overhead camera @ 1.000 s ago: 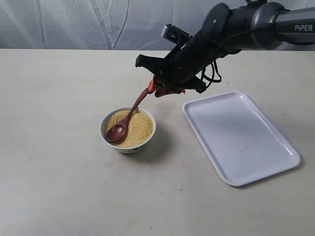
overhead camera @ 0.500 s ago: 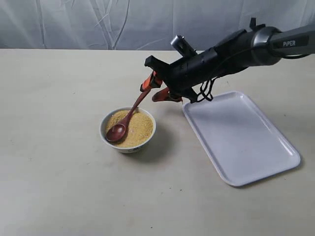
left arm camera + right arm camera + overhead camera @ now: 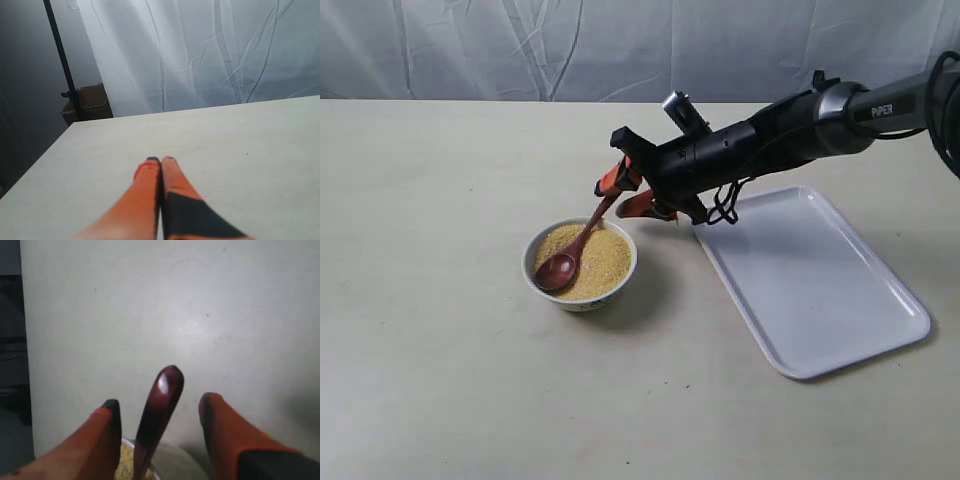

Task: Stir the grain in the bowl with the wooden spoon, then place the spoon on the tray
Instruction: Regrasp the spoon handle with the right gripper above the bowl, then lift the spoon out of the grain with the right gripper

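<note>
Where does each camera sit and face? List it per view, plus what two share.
Exterior: off the arms, looks down across the table at bowl, wooden spoon, tray; right arm, right tool.
Left wrist: on left arm, faces over table to curtain; shut left tool.
Right wrist: on right arm, faces table; open right tool flanks spoon handle.
Shared: exterior and right wrist show spoon, bowl.

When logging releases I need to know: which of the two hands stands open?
The right hand: its orange fingers stand wide apart either side of the wooden spoon. The left hand is pressed shut.
</note>
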You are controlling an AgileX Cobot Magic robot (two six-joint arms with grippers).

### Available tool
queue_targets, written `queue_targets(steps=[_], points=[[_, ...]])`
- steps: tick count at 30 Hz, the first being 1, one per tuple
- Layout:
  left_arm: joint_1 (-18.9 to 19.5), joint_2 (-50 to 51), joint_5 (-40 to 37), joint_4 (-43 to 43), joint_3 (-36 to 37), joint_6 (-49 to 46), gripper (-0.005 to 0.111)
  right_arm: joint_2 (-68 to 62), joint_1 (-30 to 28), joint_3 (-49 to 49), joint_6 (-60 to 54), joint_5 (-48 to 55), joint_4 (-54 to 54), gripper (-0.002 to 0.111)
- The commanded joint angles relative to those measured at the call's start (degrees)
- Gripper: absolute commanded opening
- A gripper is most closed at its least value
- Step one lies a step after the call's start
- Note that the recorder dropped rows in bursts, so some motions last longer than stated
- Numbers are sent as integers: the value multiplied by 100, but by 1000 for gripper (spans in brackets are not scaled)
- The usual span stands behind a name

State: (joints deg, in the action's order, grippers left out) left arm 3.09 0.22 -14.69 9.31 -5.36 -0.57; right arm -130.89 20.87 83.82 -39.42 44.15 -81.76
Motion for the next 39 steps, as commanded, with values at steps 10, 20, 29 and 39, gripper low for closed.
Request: queue_targets(steps=[10, 20, 29, 39], points=[[-36, -22, 31, -7, 18, 12, 0, 24, -21, -22, -87, 93, -113, 4], [-36, -22, 31, -7, 18, 12, 0, 35, -21, -22, -65, 54, -332, -1], [-36, -22, 31, -7, 18, 12, 0, 380, -21, -22, -65, -2, -649, -1], [-36, -22, 31, -7, 18, 12, 0, 1260, -21, -487, -1279, -311, -1019, -1]])
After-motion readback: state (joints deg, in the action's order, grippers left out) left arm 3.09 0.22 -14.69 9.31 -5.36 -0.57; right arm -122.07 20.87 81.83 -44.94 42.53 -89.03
